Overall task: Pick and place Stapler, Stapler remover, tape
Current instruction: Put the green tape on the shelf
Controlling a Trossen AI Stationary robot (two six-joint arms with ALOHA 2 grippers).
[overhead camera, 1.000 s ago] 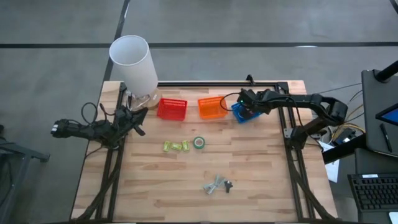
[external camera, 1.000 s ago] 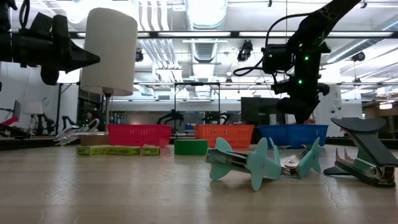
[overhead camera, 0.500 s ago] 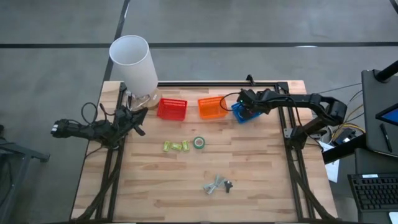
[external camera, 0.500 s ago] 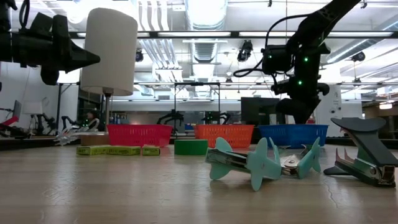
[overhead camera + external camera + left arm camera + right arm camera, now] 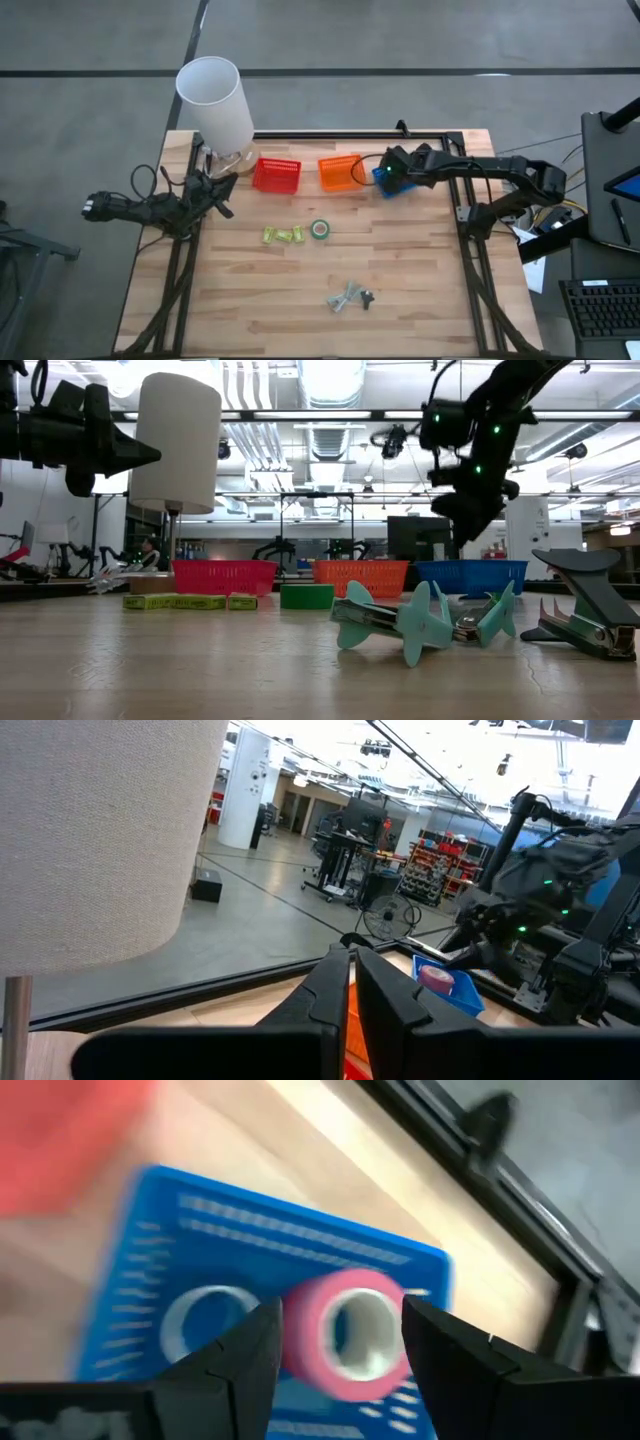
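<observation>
Pink tape (image 5: 348, 1335) lies tilted in blue basket (image 5: 200, 1230).

The table (image 5: 300, 290) is pale wood planking with a matt finish. Below the right gripper (image 5: 338, 1342), the blue basket (image 5: 250, 1240) is perforated plastic. The pink tape (image 5: 345, 1335) inside it looks smooth and slightly glossy. The lampshade (image 5: 100, 830) is rough woven cloth.

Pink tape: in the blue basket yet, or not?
In. The pink tape lies inside the blue basket beside another roll, and the open right gripper is not touching it.
</observation>
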